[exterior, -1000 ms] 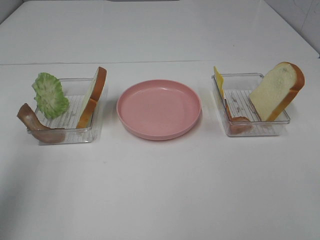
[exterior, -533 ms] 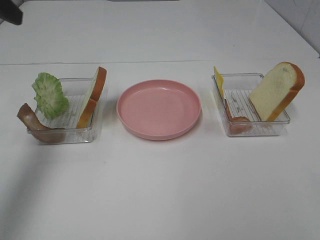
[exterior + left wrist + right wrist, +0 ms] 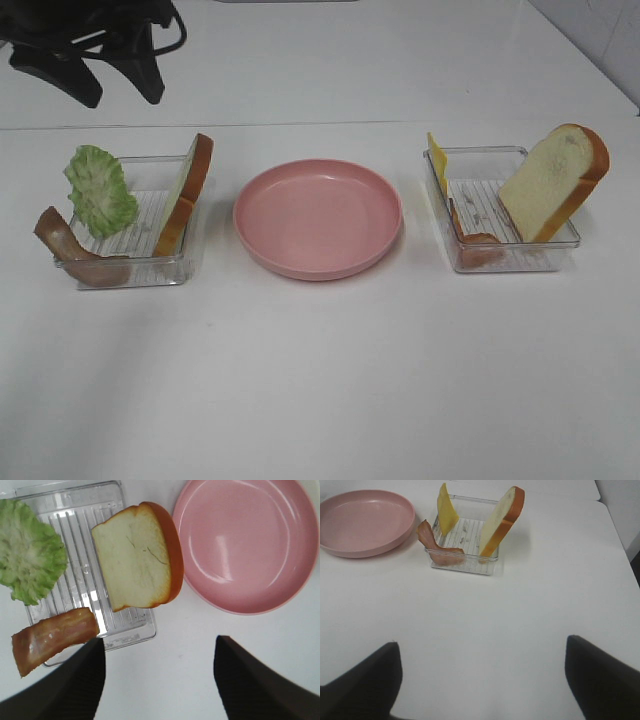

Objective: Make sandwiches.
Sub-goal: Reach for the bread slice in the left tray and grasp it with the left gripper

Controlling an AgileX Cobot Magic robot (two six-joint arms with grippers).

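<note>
The sandwich parts lie apart in two clear trays. The left tray [image 3: 150, 262] holds a green lettuce leaf [image 3: 100, 190], a bacon strip [image 3: 70, 250] and a bread slice [image 3: 187, 195] leaning on its wall; they also show in the left wrist view: lettuce [image 3: 27, 555], bacon [image 3: 52, 637], bread [image 3: 135, 555]. The right tray [image 3: 515, 262] holds a yellow cheese slice [image 3: 437, 160], bacon [image 3: 478, 245] and a leaning bread slice [image 3: 555, 180]. My left gripper [image 3: 118, 88] hangs open and empty above the table behind the left tray. My right gripper [image 3: 482, 680] is open and empty, well short of the right tray [image 3: 462, 565].
A round pink plate [image 3: 318, 217] stands bare between the two trays; it also shows in the left wrist view [image 3: 245, 540] and the right wrist view [image 3: 362, 522]. The white table [image 3: 320, 380] has a seam line behind the trays.
My left arm has come into the exterior view from the top left corner and now hangs behind the left tray. The food, trays and plate have not moved.
</note>
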